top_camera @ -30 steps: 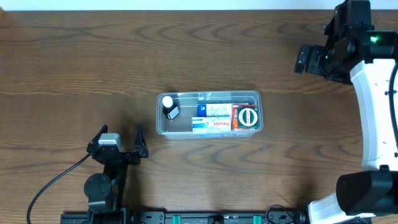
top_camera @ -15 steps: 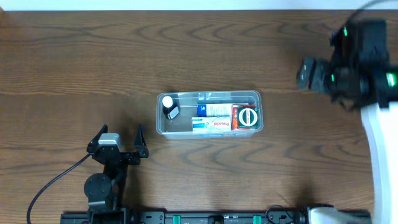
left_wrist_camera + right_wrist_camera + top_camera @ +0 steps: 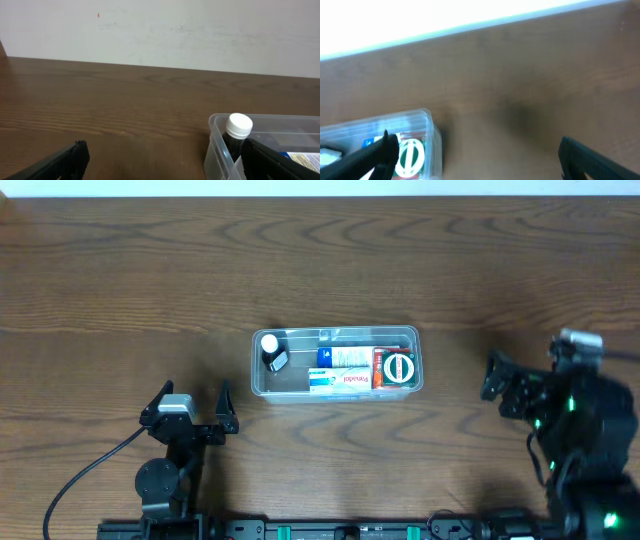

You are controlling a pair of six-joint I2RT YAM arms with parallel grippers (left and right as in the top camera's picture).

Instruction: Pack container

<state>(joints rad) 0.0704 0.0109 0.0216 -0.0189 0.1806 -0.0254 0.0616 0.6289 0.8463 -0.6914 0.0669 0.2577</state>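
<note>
Overhead view: one word can be made out. The white and red box (image 3: 340,381) lying in the clear container (image 3: 335,329) carries a red word along its top face that appears to read "Panadol"; the smaller print beside it is too fine to read.

The blue and white box (image 3: 343,357) next to it bears printing, all illegible.

The red packet (image 3: 397,368) at the container's end shows a round green and white emblem; no letters can be told, and the right wrist view is blurred.

The white-capped bottle (image 3: 270,345) shows no readable label.

Left wrist view: a label corner (image 3: 302,161) with tiny print, unreadable.
</note>
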